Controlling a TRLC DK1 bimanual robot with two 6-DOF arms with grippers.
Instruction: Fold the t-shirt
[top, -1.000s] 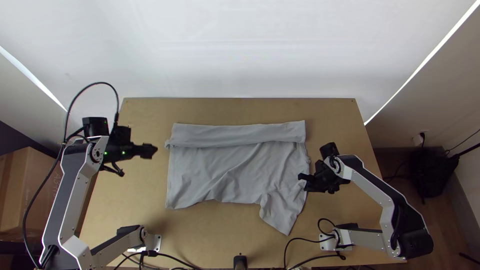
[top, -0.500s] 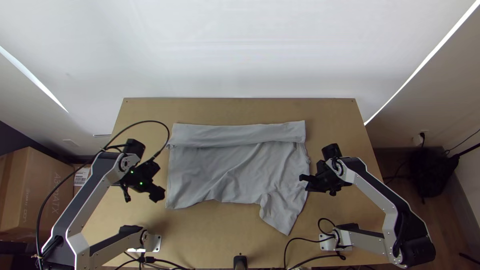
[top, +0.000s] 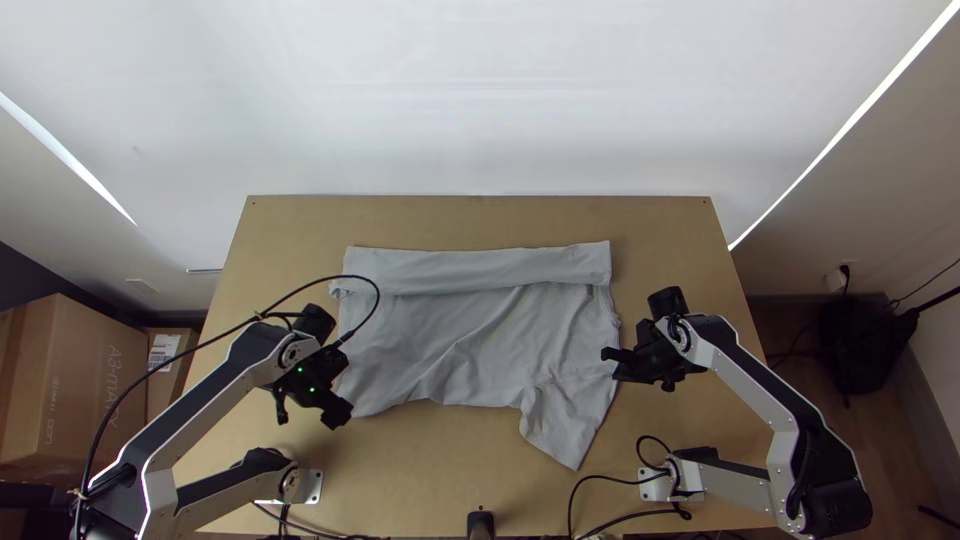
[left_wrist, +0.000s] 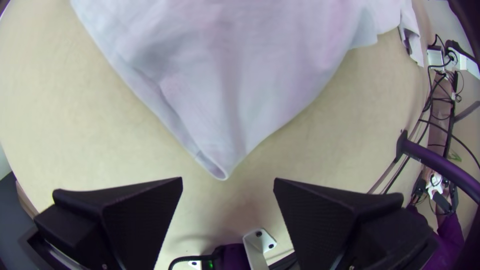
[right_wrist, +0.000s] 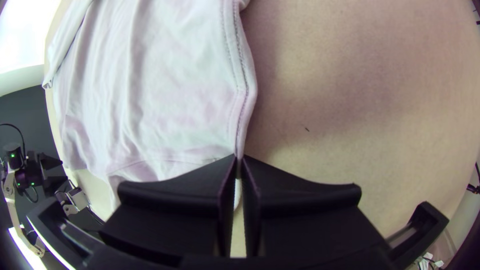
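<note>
1. T-shirt (top: 470, 340): grey, mid-table, lying mostly flat, light wrinkles. Far side has a long band (top: 480, 268) folded over, running left to right. Rest is spread toward the near side.
2. Sleeve (top: 567, 430): sticks out past the near edge at the right, angled toward the arm bases. Near edge wavy between the sleeve and the left corner.
3. Left end effector (top: 337, 413): at the shirt's near left corner. Fingers spread wide, nothing pinched. Left wrist view has the corner (left_wrist: 220, 172) pointing into the gap; contact with the fingers can't be told.
4. Right end effector (top: 611, 365): at the shirt's right edge, a bit farther from the bases than the sleeve. Fingers pressed together on the t-shirt, pinching its stitched edge (right_wrist: 243, 100) at the tips. Bare table just beside that edge.
5. Table (top: 440, 480): light wood, small black object (top: 481, 523) at the middle of its near edge. Cables (top: 600, 490) by both arm bases.
6. Off table, left: big cardboard box (top: 75, 380), smaller box (top: 170, 375) beside it with a white label (top: 163, 350).
7. Off table, right: black bag (top: 862, 345) on the floor near the wall, plug (top: 838, 278) in the wall.
</note>
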